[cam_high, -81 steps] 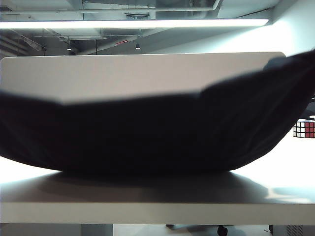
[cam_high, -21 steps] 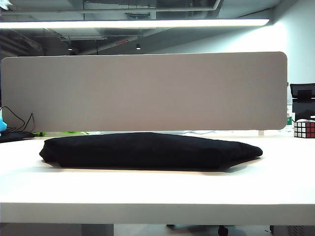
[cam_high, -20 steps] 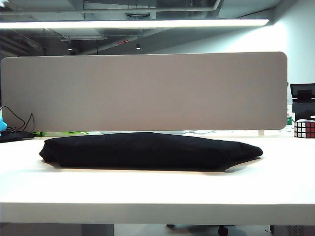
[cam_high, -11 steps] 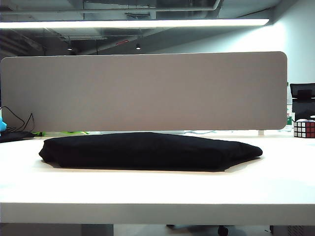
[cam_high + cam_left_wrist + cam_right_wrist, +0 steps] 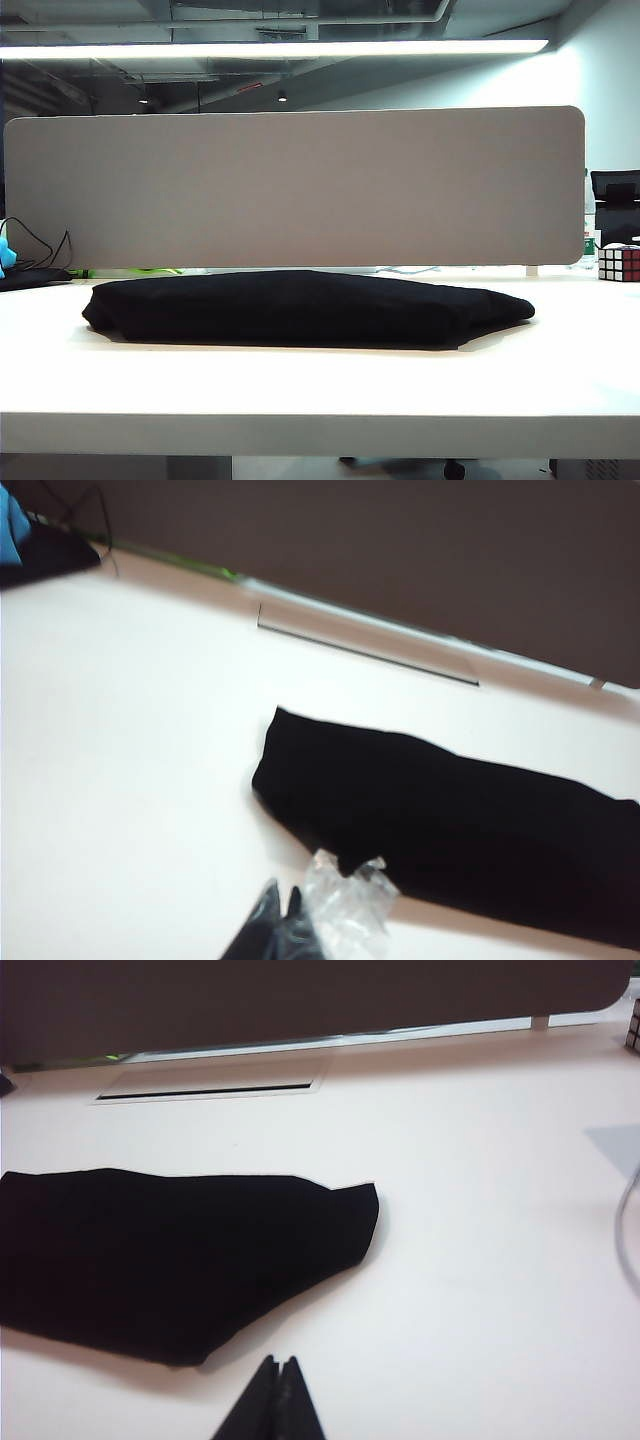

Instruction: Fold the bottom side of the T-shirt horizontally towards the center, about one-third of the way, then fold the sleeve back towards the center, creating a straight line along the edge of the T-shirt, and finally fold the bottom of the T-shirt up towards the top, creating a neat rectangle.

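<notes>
You have a soft, limp T-shirt (image 5: 300,308) folded mid-frame on the desk (image 5: 320,390); pinch doubled edges. The left gripper (image 5: 278,932) and right gripper (image 5: 278,1405) hover nearby, fingers together, empty.

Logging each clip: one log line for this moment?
shirt: folded, on table | left tool: shut, empty | right tool: shut, empty

Black T-shirt (image 5: 300,308), folded into a flat bundle, lying mid-table
</notes>
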